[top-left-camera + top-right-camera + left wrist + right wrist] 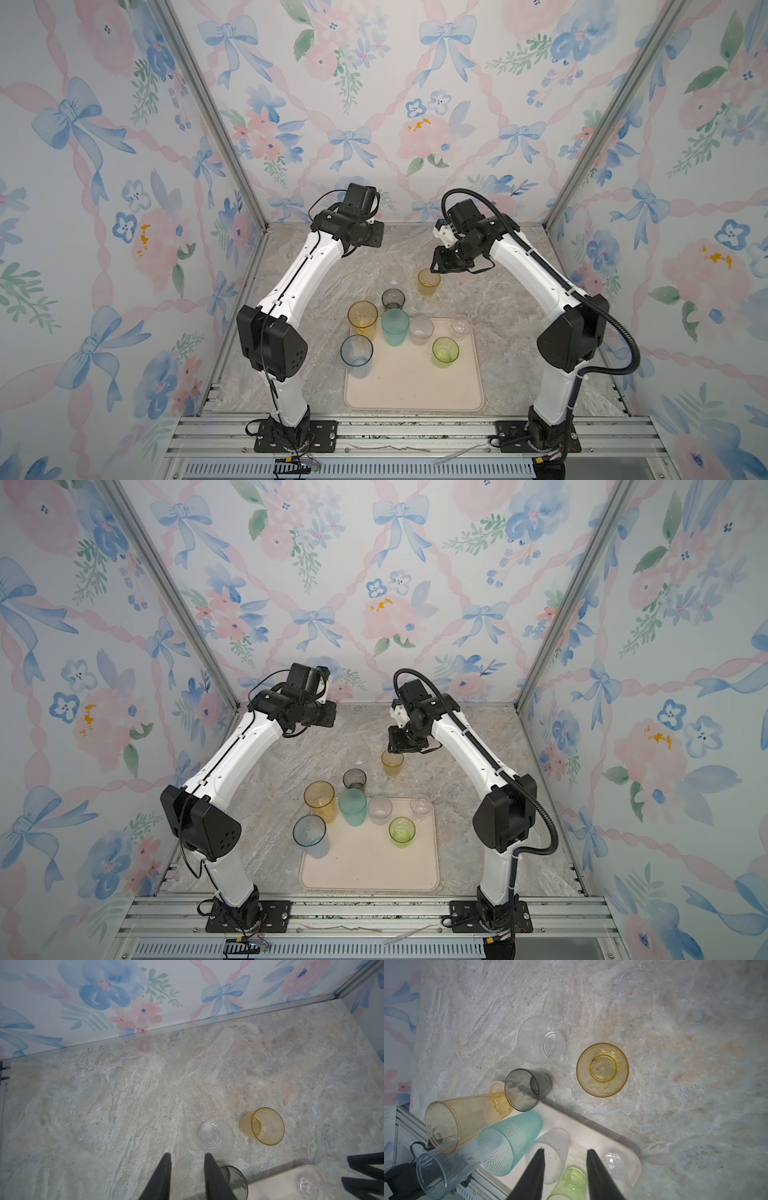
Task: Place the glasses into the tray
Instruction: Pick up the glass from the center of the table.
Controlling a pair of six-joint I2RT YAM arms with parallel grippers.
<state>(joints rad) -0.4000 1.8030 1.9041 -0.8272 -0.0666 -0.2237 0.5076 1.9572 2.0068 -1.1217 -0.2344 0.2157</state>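
Well, some glasses [445, 351] stand in the tray [583, 1126] on the near side of the right gripper [565, 1150], whose jaws are apart and empty, but the short amber glass [602, 1069] just below it is not in yet.

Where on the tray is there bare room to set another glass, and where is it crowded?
The tray is bare across its near half, from the lime green glass and pale blue glass to the near rim. Its far edge is crowded: teal glass, frosted white glass and small clear glass stand in a row.
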